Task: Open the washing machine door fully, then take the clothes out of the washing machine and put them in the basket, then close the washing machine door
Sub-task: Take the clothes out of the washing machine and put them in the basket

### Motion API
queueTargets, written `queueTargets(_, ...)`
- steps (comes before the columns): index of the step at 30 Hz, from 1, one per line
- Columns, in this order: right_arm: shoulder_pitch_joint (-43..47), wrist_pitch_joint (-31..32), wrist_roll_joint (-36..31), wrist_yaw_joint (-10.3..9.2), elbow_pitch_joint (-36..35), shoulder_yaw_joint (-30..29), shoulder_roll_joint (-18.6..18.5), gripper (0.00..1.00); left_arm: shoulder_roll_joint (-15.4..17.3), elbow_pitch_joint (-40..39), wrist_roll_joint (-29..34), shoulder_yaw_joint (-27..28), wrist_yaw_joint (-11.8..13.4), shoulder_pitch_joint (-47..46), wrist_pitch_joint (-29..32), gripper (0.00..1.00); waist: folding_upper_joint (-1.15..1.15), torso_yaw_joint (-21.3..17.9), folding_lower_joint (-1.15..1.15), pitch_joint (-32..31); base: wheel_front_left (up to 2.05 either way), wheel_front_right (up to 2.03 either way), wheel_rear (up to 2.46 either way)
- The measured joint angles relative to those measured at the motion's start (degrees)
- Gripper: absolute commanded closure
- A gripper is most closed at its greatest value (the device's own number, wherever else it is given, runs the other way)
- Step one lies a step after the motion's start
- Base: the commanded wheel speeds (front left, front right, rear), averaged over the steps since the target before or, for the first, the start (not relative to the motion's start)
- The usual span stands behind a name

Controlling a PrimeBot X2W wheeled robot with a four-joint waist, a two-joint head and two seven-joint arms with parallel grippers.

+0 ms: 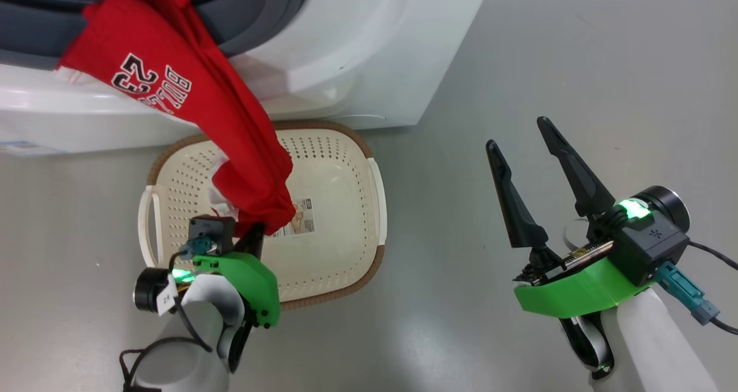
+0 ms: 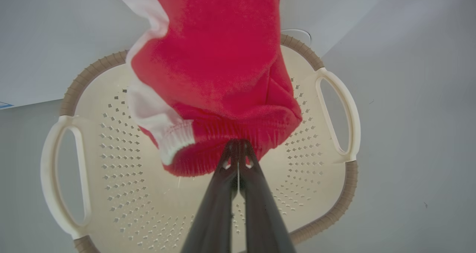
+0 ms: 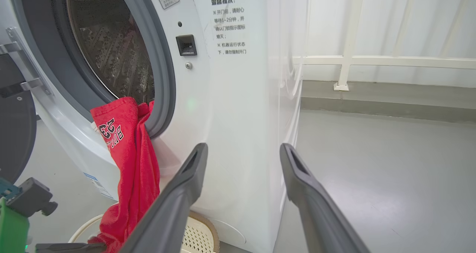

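Grey floor (image 1: 519,63) surrounded the basket (image 1: 334,248), with the washing machine (image 1: 357,52) just behind it and the washing machine door (image 3: 15,134) open. Above the basket, the left hand (image 2: 238,149) was clamped on the clothes (image 1: 190,92), which trailed from the drum (image 3: 111,59). Well beside the basket, the right hand (image 1: 516,132) gaped empty. Dropping the clothes and closing the door remained.

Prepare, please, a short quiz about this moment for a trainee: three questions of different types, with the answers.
1. True or false: the clothes are wholly out of the washing machine.
2. Which gripper grips the lower end of the clothes? A) left gripper B) right gripper C) both
3. Fill in: the gripped end of the clothes hangs above the ___.
Key: 1 false, their upper part lies over the grey rubber ring; 2 A, the right gripper stands open and empty; 3 basket.
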Motion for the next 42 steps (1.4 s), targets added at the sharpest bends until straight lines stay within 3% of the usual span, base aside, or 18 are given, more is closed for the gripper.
queueTargets(12, -2.42, 0.0, 0.0, -0.01, -0.04, 0.9, -0.02, 0.0, -1.18, 15.4, -1.46, -2.31, -1.41, -6.67, -2.86, 1.0, 0.0, -1.07, 0.0, 4.63, 0.0, 0.0, 0.0)
queueTargets(29, -4.42, 0.0, -0.09, -0.01, -0.24, 1.36, -0.07, 0.0, -1.56, 18.62, -7.65, -5.56, -2.71, -9.03, -0.97, 1.0, 0.0, -1.78, 0.0, 9.3, 0.0, 0.0, 0.0)
queueTargets(30, -4.43, 0.0, -0.09, -0.01, -0.24, 1.38, -0.07, 0.0, -1.57, 18.64, -8.02, -5.63, -2.58, -9.04, -1.44, 0.89, 0.0, -1.78, 0.0, 9.28, 0.0, 0.0, 0.0)
queueTargets(31, -4.43, 0.0, -0.09, 0.0, -0.22, 1.37, -0.07, 0.0, -1.58, 18.67, -8.36, -5.72, -2.29, -9.07, -1.82, 0.53, 0.0, -1.78, 0.0, 9.25, 0.0, 0.0, 0.0)
queueTargets(32, -4.43, 0.0, -0.09, 0.0, -0.18, 1.37, -0.08, 0.0, -1.58, 18.7, -8.53, -5.87, -2.14, -9.12, -2.1, 0.08, 0.0, -1.78, 0.0, 9.2, 0.0, 0.0, 0.0)
queueTargets(33, -4.43, 0.0, -0.09, -0.01, -0.15, 1.36, -0.08, 0.0, -1.59, 18.74, -8.58, -6.05, -1.63, -9.15, -2.56, 0.0, 0.0, -1.78, 0.0, 9.13, 0.0, 0.0, 0.0)
queueTargets(42, -4.43, 0.0, -0.08, -0.01, 0.13, 1.3, -0.1, 0.0, -1.66, 19.04, -9.7, -7.44, -0.71, -10.92, -5.38, 0.0, 0.0, -1.31, 0.0, 8.1, 0.0, 0.0, 0.0)
